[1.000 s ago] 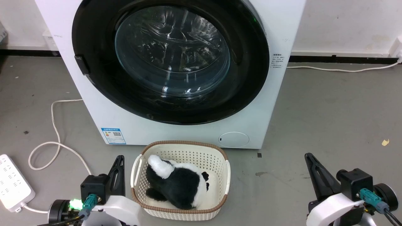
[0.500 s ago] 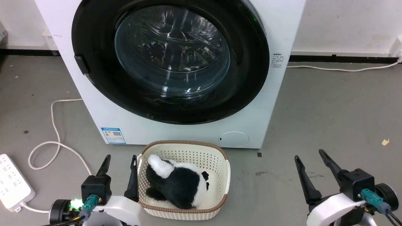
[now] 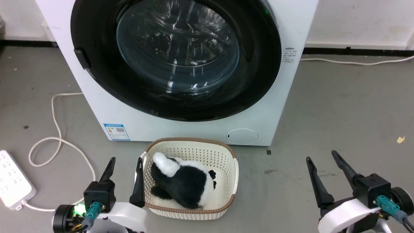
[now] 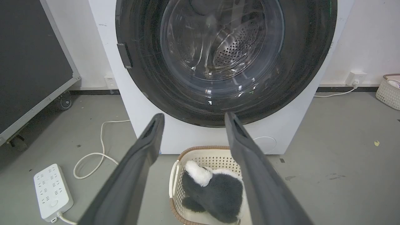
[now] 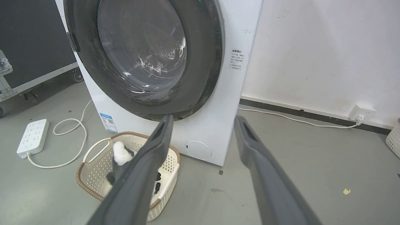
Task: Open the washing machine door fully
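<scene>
The washing machine door [image 3: 97,48], a big glossy black disc with a clear glass bowl [image 3: 178,48] at its centre, lies flat against the white machine front. Its small black handle [image 3: 81,58] sits on the left edge and also appears in the left wrist view as the handle [image 4: 125,55]. My left gripper [image 3: 126,159] hangs low at the lower left, open, beside the basket and far below the door. My right gripper [image 3: 320,157] is at the lower right, open and holding nothing. Through the left wrist view the door [image 4: 140,47] rises beyond my spread left gripper [image 4: 192,116].
A cream basket [image 3: 233,161] holding a black-and-white plush toy [image 3: 184,181] stands on the floor before the machine. A white power strip [image 3: 13,184] and looped cable [image 3: 55,129] lie at the left. A dark wheeled panel [image 4: 31,62] stands left of the machine.
Both grippers went from shut to open. The head camera has shifted a little, so the whole scene sits slightly higher now.
</scene>
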You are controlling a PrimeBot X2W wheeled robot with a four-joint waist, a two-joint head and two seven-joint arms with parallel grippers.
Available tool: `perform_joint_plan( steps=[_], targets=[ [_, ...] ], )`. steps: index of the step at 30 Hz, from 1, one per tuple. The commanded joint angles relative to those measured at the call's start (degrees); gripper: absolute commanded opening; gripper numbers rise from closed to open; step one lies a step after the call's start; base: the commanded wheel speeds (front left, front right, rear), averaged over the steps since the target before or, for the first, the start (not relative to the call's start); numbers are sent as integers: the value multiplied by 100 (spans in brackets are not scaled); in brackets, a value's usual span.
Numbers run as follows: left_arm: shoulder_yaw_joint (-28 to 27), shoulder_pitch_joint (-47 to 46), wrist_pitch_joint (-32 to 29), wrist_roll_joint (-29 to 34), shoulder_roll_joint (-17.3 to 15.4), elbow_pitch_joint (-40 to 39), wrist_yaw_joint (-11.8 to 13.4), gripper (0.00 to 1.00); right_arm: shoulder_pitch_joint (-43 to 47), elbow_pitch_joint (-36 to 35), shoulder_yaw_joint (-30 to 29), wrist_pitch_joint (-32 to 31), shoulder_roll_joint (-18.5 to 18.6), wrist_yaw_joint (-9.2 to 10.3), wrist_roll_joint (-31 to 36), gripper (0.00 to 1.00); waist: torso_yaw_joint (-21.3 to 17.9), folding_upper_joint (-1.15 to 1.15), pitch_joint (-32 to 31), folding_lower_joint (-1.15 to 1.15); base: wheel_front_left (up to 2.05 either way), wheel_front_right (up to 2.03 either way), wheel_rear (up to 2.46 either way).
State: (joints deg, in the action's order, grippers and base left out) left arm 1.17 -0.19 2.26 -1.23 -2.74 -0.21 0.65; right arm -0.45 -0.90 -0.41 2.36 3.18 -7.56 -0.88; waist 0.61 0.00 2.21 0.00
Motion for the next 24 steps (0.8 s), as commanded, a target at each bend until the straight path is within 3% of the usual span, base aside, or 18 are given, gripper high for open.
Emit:
perform_joint_plan(
  steps=[1, 14, 15, 16, 17, 24],
  targets=[
    [22, -51, 63, -44, -3, -38, 33, 100, -51, -51, -10, 58, 36, 1, 24, 100, 19, 0, 47, 0, 0, 0, 0],
    [160, -215, 219, -165, -4, -150, 142, 100, -520, -72, -14, 211, 346, 2, -118, 100, 153, 0, 446, 0, 0, 0, 0],
    [173, -226, 231, -175, -4, -156, 151, 100, -571, -65, -18, 215, 371, 2, -152, 84, 164, 0, 473, 0, 0, 0, 0],
    [188, -238, 243, -185, -4, -162, 161, 100, -627, -58, -22, 212, 398, 2, -192, 24, 174, 0, 500, 0, 0, 0, 0],
    [203, -250, 255, -195, -4, -168, 170, 100, -685, -52, -26, 210, 429, 2, -233, 0, 186, 0, 527, 0, 0, 0, 0],
    [281, -340, 338, -254, -5, -207, 222, 100, -1185, -2, -84, 102, 572, 3, -670, 0, 260, 0, 726, 0, 0, 0, 0]
  ],
)
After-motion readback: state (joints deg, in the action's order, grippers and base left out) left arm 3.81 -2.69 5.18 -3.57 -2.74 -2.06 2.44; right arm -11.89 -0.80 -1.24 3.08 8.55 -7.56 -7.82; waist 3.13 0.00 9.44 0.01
